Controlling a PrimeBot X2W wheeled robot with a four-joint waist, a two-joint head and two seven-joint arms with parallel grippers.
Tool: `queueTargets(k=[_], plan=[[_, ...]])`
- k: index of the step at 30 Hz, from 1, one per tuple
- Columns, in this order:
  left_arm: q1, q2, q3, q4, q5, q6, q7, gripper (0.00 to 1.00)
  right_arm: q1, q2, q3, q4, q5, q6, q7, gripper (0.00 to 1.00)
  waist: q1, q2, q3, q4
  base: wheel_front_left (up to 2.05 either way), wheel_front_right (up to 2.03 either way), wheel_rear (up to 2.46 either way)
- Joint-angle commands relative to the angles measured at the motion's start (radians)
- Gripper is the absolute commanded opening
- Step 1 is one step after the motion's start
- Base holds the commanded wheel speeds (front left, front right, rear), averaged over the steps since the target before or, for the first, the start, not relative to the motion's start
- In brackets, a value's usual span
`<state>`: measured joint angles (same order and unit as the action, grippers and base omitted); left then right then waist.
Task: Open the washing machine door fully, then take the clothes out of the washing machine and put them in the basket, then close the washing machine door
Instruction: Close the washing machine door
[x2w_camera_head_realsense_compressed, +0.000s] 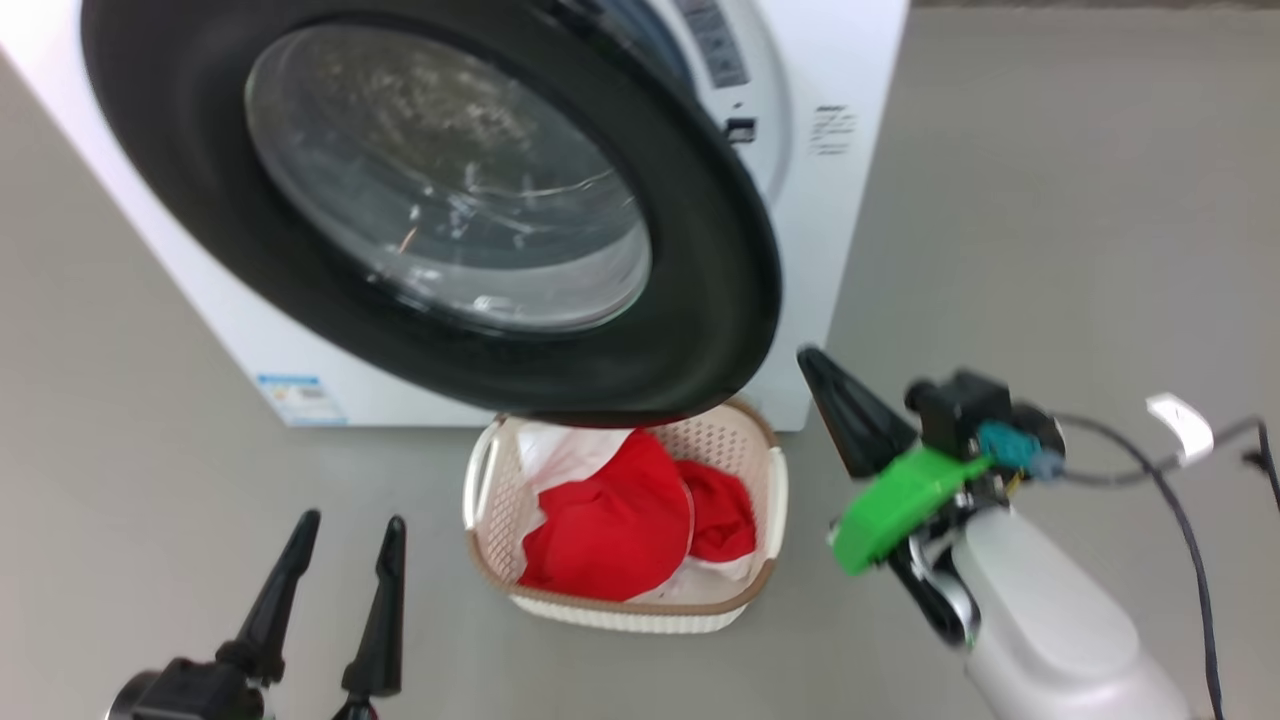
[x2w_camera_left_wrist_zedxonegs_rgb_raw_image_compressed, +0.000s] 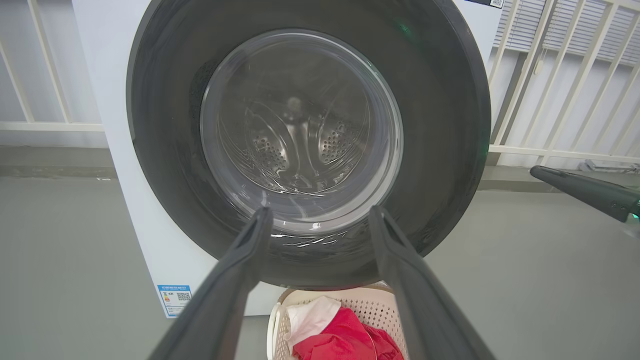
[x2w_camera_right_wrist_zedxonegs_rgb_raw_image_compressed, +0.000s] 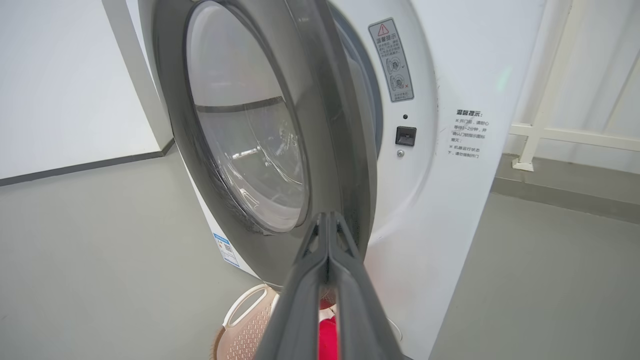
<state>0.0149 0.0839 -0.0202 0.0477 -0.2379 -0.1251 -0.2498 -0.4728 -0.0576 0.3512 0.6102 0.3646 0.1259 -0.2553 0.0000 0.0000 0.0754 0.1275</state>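
Observation:
The washing machine door (x2w_camera_head_realsense_compressed: 700, 300) with its black rim and glass bowl stands ajar, swung out over the back of the basket (x2w_camera_head_realsense_compressed: 770, 490). The red and white clothes (x2w_camera_head_realsense_compressed: 610, 530) lie in the cream basket, in front of the white washing machine (x2w_camera_head_realsense_compressed: 830, 60). My right gripper (x2w_camera_head_realsense_compressed: 808, 356) is shut with nothing in it, its tip just right of the door's free edge (x2w_camera_right_wrist_zedxonegs_rgb_raw_image_compressed: 330, 125); the fingers (x2w_camera_right_wrist_zedxonegs_rgb_raw_image_compressed: 327, 216) are pressed together. At the lower left, my left gripper (x2w_camera_head_realsense_compressed: 353, 520) is open and empty, pointing at the door's glass (x2w_camera_left_wrist_zedxonegs_rgb_raw_image_compressed: 300, 125). The steel drum behind the glass looks bare.
Grey floor lies all around the machine. A black cable (x2w_camera_head_realsense_compressed: 1190, 540) trails from my right arm over the floor at the right. A white railing (x2w_camera_left_wrist_zedxonegs_rgb_raw_image_compressed: 550, 100) runs behind the machine, and a white wall (x2w_camera_right_wrist_zedxonegs_rgb_raw_image_compressed: 65, 75) stands on its other side.

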Motion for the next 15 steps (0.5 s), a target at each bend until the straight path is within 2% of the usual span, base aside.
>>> queueTargets(k=[1,8,15], plan=[[-0.047,0.01,0.023,-0.03,-0.005,-0.006,-0.012,1.0,-0.057,0.007,0.029,-0.002,0.014,0.005,-0.006,0.0,0.0,0.0,0.048,0.05,0.0,0.0,0.0],[-0.076,0.006,0.005,-0.027,-0.008,-0.006,-0.012,1.0,-0.214,0.007,0.085,0.103,0.059,0.005,-0.006,0.0,0.0,0.0,0.105,0.109,0.0,0.0,0.0],[-0.11,0.0,-0.009,-0.026,-0.015,-0.006,-0.012,1.0,-0.343,0.007,0.07,0.179,0.045,0.005,-0.006,0.0,0.0,0.0,0.17,0.151,0.0,0.0,0.0]])
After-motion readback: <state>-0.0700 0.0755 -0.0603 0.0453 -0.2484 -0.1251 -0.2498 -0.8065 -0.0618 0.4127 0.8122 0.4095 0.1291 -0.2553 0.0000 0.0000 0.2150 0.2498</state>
